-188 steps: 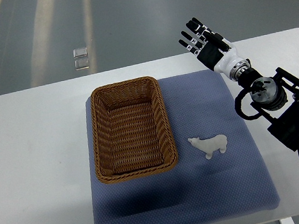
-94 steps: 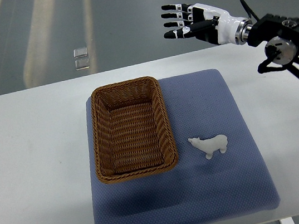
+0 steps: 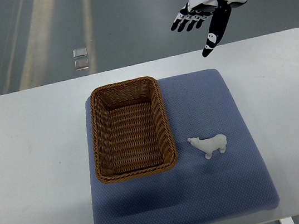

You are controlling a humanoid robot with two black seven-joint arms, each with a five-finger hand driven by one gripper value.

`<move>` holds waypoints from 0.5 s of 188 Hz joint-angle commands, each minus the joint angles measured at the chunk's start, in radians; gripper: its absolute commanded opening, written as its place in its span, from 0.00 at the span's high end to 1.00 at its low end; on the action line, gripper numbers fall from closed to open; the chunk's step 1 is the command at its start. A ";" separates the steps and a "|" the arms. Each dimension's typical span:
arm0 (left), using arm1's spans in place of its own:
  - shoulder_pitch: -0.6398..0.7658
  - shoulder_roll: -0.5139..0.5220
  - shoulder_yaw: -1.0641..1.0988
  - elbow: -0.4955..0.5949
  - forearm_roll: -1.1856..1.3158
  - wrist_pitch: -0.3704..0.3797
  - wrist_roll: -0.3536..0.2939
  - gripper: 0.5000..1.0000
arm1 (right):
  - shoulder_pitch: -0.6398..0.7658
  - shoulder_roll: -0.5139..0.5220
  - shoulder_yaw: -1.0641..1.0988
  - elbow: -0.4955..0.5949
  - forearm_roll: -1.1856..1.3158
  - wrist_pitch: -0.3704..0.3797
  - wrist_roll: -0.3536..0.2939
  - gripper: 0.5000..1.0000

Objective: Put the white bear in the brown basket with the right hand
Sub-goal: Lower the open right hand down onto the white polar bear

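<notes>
The brown wicker basket [image 3: 131, 129] sits on the left part of a blue-grey mat [image 3: 218, 192], its long axis running away from the robot; nothing lies inside it, and the woven floor is fully visible. The white bear [image 3: 211, 145] stands on the mat just beside the basket's right rim, near its nearer corner, apart from the rim, snout pointing toward the basket. The mat lies on a white table [image 3: 36, 179], with bare tabletop on both sides and bare mat nearer the robot and to the bear's right. The right hand [image 3: 203, 16] enters from the upper right corner and hangs above the table's far edge, well apart from the bear. Its fingers are spread and released, holding nothing, thumb angled downward.
</notes>
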 commanded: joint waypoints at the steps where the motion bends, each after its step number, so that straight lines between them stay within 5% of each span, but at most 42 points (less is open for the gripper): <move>1: 0.000 0.000 0.001 0.002 -0.001 0.000 0.000 0.00 | 0.019 -0.030 -0.021 0.071 0.002 0.025 0.003 0.15; 67: -0.002 0.000 -0.002 0.002 -0.001 0.000 0.000 0.00 | -0.096 -0.081 -0.021 0.192 0.002 0.039 0.006 0.15; 94: 0.000 0.000 -0.002 0.004 -0.001 0.000 0.000 0.00 | -0.166 -0.073 -0.019 0.212 -0.015 -0.024 0.007 0.15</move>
